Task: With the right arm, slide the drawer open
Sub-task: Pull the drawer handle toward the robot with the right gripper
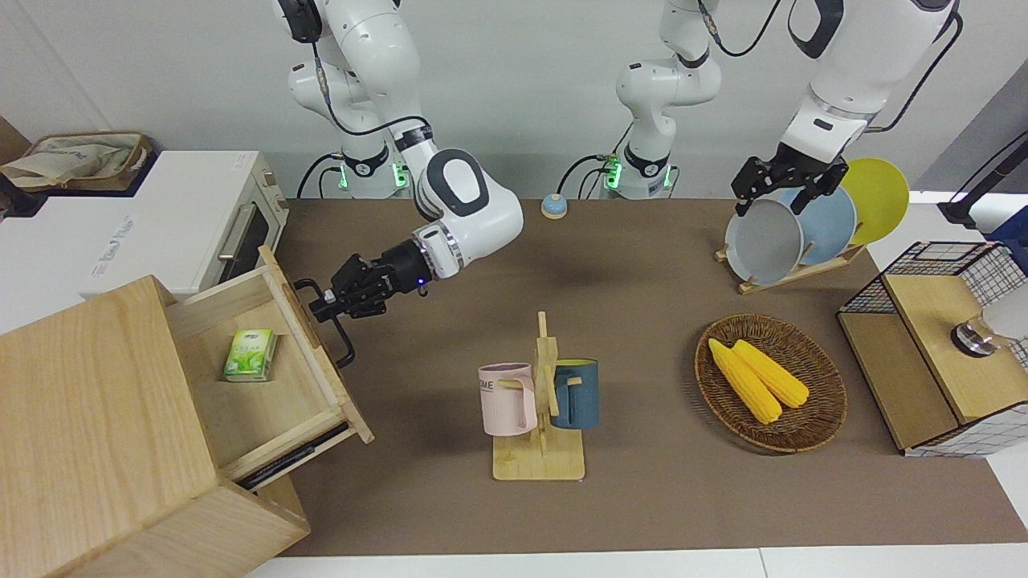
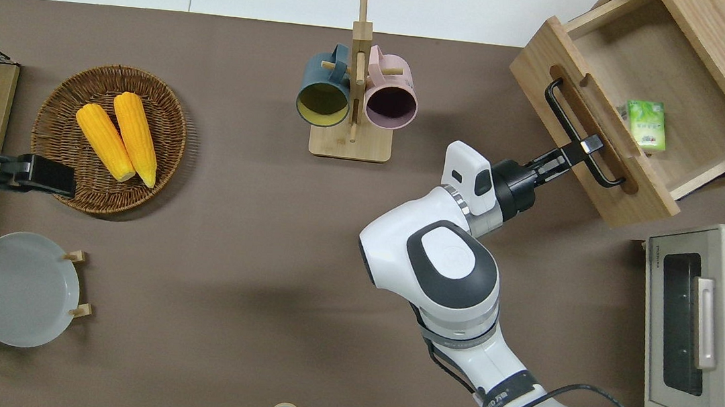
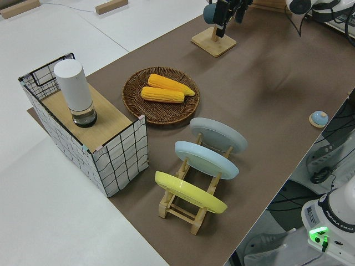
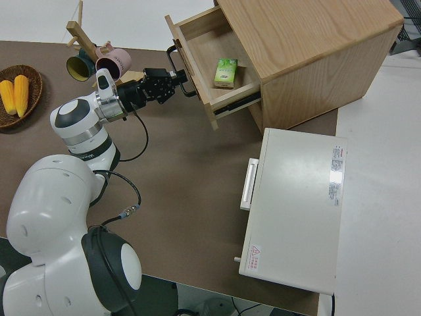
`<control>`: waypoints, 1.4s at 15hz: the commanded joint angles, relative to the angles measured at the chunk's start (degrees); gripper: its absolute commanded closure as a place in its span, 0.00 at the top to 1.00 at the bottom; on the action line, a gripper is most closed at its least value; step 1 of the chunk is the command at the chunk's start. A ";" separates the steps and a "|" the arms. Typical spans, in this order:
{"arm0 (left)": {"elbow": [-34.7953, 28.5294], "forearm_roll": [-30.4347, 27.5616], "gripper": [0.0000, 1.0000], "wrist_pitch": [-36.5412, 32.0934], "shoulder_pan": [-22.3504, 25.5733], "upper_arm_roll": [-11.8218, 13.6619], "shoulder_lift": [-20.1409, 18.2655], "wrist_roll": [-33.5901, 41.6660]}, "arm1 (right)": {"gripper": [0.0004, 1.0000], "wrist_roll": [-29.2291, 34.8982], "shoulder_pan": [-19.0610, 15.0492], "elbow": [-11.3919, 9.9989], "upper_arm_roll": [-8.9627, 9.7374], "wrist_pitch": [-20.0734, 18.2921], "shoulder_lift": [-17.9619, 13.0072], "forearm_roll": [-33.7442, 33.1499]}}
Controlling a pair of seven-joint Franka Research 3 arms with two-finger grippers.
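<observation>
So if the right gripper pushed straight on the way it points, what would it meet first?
The right gripper is already at the black handle, so it would probably press into the drawer front first.

- We see a pale-wood drawer with a black bar handle.
- At our black right gripper, the jaws meet that black bar.
- Just past the jaws, inside, lies a green carton.
- Pink mug, navy mug.
- Yellow corn in a brown wicker basket.
</observation>
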 commanded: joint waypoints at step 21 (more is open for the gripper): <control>0.04 0.73 1.00 -0.27 -0.27 0.21 -0.51 0.37 | 0.00 -4.36 1.81 0.65 12.56 -15.28 -2.37 7.47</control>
